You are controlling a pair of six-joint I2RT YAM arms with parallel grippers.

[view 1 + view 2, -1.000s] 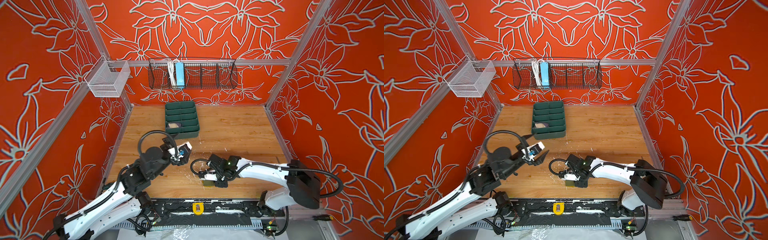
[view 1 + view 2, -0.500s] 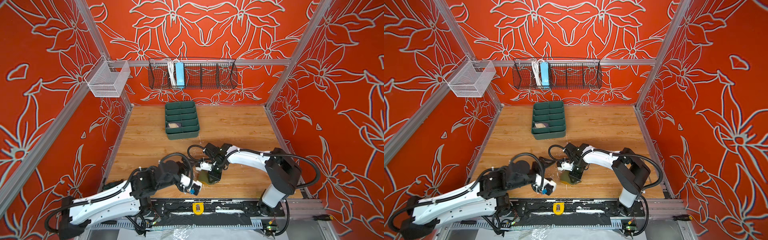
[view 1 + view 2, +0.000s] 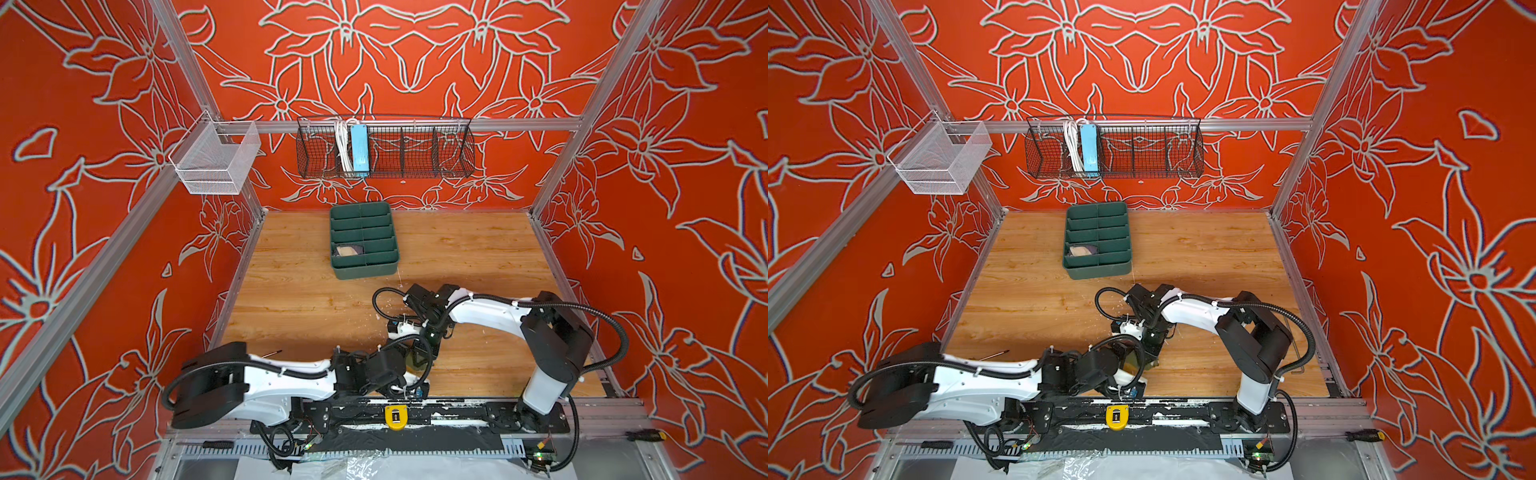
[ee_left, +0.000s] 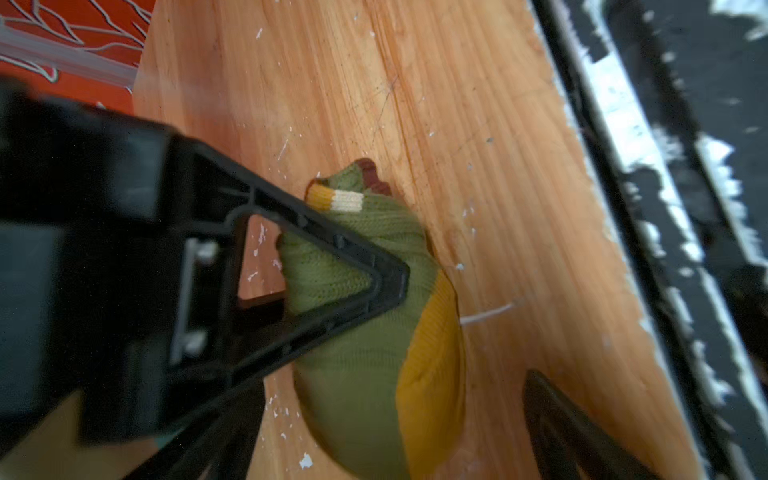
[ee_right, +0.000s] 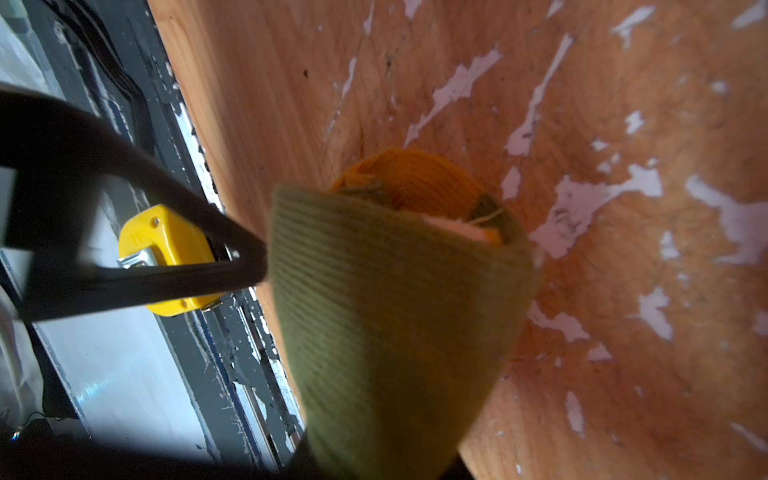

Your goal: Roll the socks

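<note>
The olive green sock (image 4: 365, 340) with its mustard toe hangs bunched just above the wooden table (image 3: 299, 307), near the front middle. My right gripper (image 5: 386, 419) is shut on it, the cloth draped over the jaws; one of its black fingers (image 4: 332, 266) presses into the ribbed cloth. My left gripper (image 4: 374, 461) is open, its jaws standing wide on either side of the sock's lower end. In both top views only a patch of the olive sock (image 3: 415, 360) (image 3: 1133, 360) shows between the two wrists. A cream and purplish bundle (image 3: 348, 250), seemingly the purple sock, lies in the green tray.
The green divided tray (image 3: 365, 270) stands at the back middle. A black wire basket (image 3: 386, 149) and a white mesh basket (image 3: 212, 162) hang on the walls. The black front rail with its yellow tape measure runs close by the sock.
My left arm has swung from the left middle of the table to the front and come in beside the right gripper, still open. The right gripper has shifted slightly with the sock.
</note>
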